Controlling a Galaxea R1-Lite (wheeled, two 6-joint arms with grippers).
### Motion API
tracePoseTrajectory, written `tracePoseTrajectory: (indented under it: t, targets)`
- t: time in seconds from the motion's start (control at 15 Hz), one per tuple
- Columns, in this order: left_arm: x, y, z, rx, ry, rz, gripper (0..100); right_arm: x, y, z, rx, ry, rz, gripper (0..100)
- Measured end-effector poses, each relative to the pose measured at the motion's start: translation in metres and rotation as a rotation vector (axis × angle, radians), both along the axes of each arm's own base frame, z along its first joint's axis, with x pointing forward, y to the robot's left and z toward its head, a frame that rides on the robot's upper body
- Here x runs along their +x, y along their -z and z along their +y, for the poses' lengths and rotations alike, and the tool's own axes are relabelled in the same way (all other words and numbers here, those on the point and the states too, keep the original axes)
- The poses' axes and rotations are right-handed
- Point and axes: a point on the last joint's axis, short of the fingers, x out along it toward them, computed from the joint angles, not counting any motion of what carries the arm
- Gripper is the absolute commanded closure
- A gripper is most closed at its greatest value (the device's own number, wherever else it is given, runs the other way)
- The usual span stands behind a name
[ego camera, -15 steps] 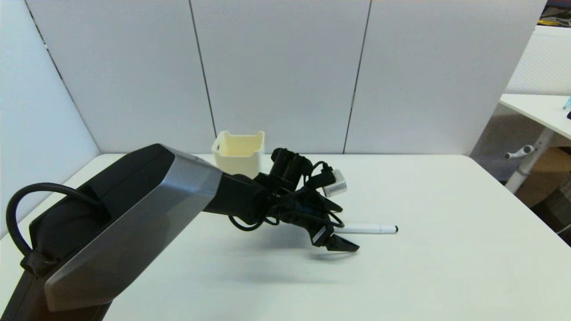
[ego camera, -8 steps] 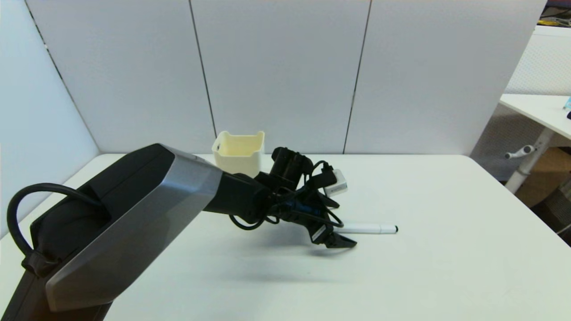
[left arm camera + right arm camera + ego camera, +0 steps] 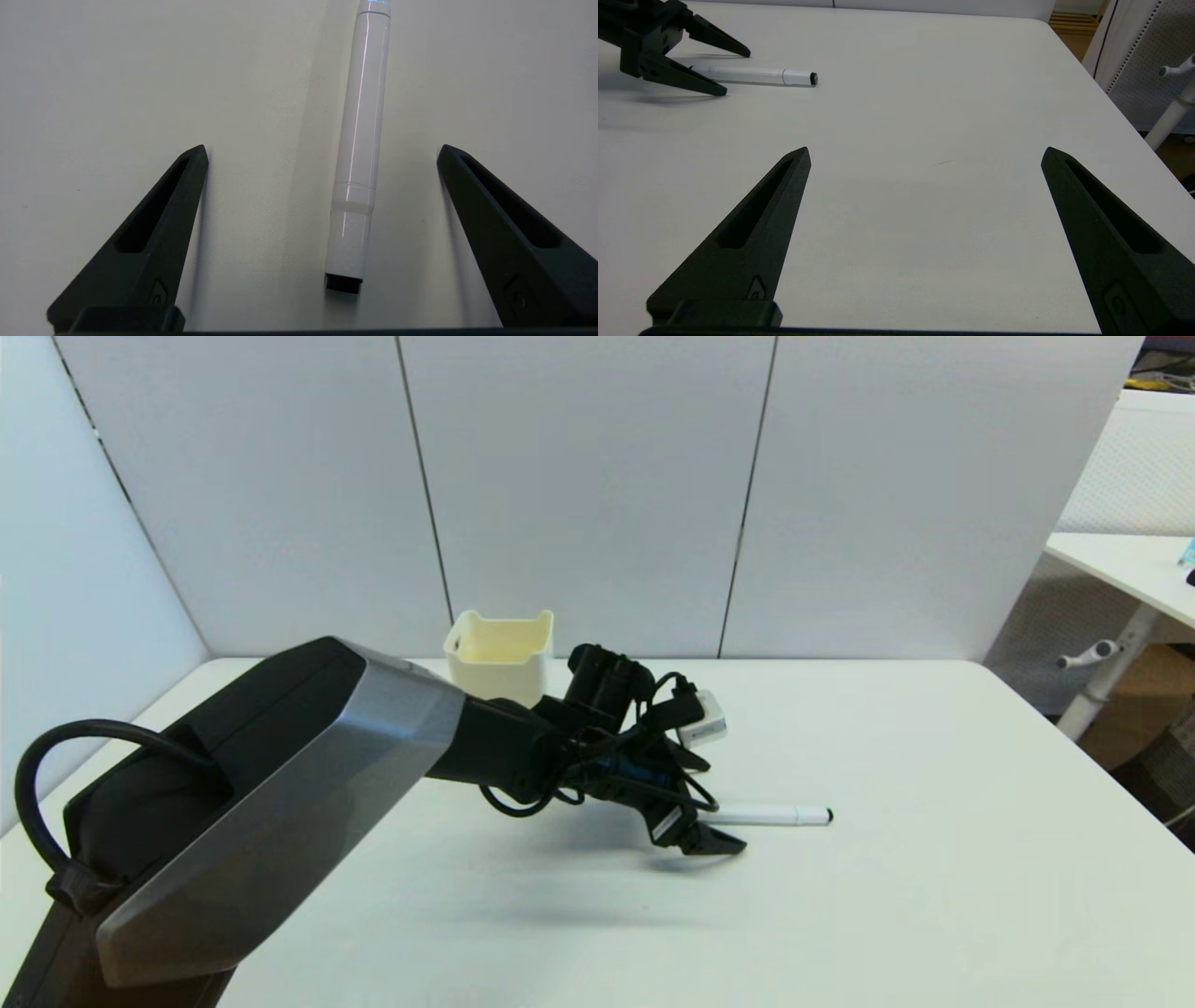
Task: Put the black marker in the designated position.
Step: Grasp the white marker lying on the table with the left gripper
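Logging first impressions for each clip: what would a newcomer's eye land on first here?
The big black and grey left arm reaching in from the near left, its open left gripper low over the white table. The black marker lies flat between the gripper's spread fingers, not yet gripped. Behind them, a cream bin stands at the table's far edge by the wall; the right gripper waits open, off to the marker's right.

The left gripper [image 3: 717,821] covers one end of the black marker [image 3: 770,816] in the head view, so only the far part of the pen shows there. The big left arm [image 3: 271,803] hides the bottom of the cream bin [image 3: 499,653] and part of the white table [image 3: 934,859]. In the left wrist view the picture's edge cuts off the marker's far end.
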Motion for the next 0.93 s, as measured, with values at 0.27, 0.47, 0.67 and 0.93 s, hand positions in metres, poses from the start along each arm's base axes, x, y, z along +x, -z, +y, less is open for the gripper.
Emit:
tracePoseTrajectory:
  t: [0.27,0.47,0.67,0.93]
  targets:
    - [-0.0011,-0.0007,0.0012,0.008,0.001,0.011,100,0.0,0.0,0.0,0.0,0.0,0.0,0]
    - [-0.0014,-0.002,0.0017,0.009,-0.001,0.01,100,0.0,0.0,0.0,0.0,0.0,0.0,0]
    - [-0.0019,-0.0021,0.0016,0.008,0.0,0.013,100,0.0,0.0,0.0,0.0,0.0,0.0,0]
    - [-0.0027,-0.0029,0.0011,0.007,0.003,0.013,100,0.0,0.0,0.0,0.0,0.0,0.0,0]
